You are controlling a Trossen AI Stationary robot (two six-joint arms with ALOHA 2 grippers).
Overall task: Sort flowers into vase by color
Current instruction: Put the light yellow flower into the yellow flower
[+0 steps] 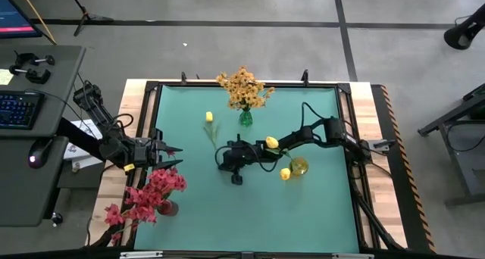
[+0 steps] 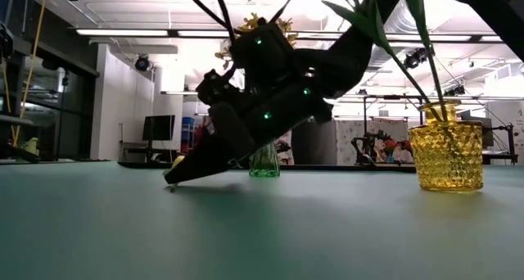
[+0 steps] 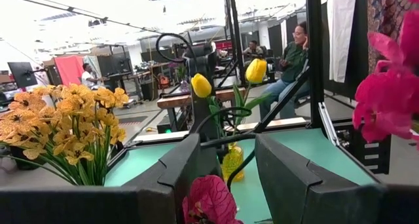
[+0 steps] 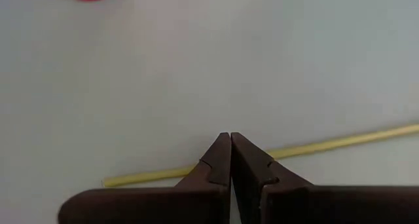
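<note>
Yellow tulip (image 1: 209, 117), the one flower not yet in a vase, lay flat on the green mat (image 1: 318, 206) in the upper middle of the high view. Its thin stem (image 4: 327, 145) ran down and to the right toward the right gripper (image 1: 236, 179). In the right wrist view the pale stem crossed the frame from lower left to right, almost sideways to the fingers, and passed right under their tips. The two fingers were pressed together, with the stem at their tips; whether they truly pinched it could not be told. In the low view the gripper leaned over with its tip down on the mat.

The right arm was by far the nearer one. The left gripper (image 1: 173, 156) waited at the left edge of the mat with its fingers parted and a red-pink bloom showing between them.

The yellow glass vase (image 1: 298, 166) stood just right of the right gripper, with two yellow tulips (image 3: 256, 70) already in it. Those blooms and the arm's own black cables hung close over the way to the vase. The green vase of orange flowers (image 1: 243, 88) stood at the top of the mat. The red-pink flowers (image 1: 155, 189) stood at the lower left, well apart.
</note>
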